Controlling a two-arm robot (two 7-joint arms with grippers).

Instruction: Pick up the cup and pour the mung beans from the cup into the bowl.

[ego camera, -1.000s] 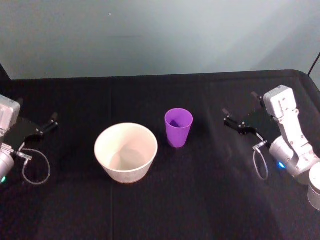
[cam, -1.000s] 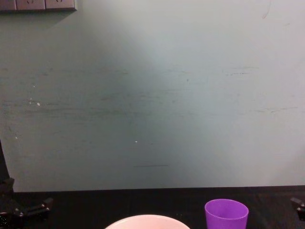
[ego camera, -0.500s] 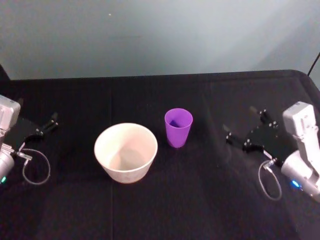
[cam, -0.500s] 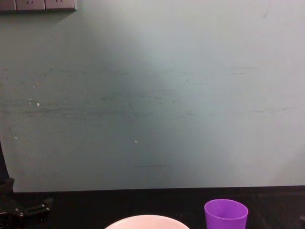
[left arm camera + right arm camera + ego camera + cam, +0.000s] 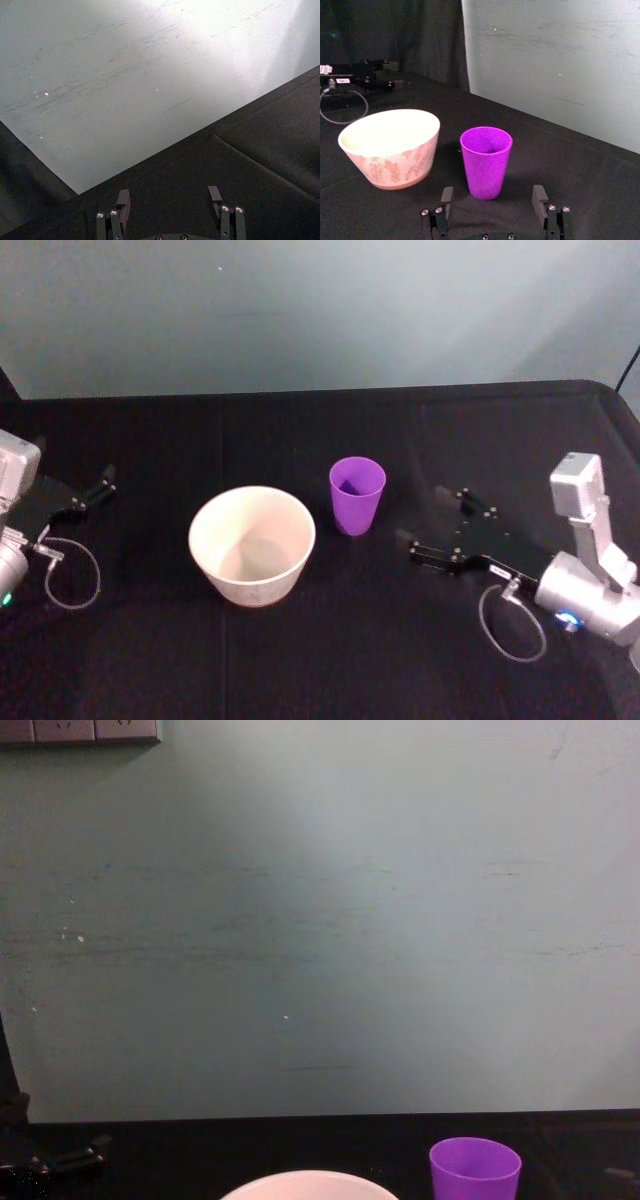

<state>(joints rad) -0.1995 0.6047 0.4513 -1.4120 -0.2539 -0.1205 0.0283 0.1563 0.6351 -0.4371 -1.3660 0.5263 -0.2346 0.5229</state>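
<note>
Starting with the biggest thing, the black table (image 5: pixel 300 660) holds everything else, and the job looks like it has hardly begun.

The bowl (image 5: pixel 250 585) sits a bit left of the middle, on the near side. It is wide and pale, and the right wrist view shows a pink leafy pattern on its outside. Its inside looks bare, so I think nothing has been poured yet.

The cup (image 5: pixel 357 496) stands upright just to the right of the bowl and a little farther back. The two are close but do not touch. Nothing holds the cup, and it sits flat on the table.

The right gripper (image 5: pixel 422 517) is low over the table to the right of the cup, near it but apart. Its two fingers are spread wide, wider than the cup, and they hold nothing. In the right wrist view the cup lines up with the gap between the fingers, a bit farther off. So I think this arm is getting ready to grab.

The left gripper (image 5: pixel 97 488) is at the left edge of the table, well apart from the bowl. Its fingers are spread too, and they hold nothing.

The mung beans are the smallest thing. The inside of the cup is dark, and I cannot tell if they are in there.

Nearly all of the job is left. The fingers must go around the cup and squeeze it. Then the cup must go up, move left over the bowl, and tip.
</note>
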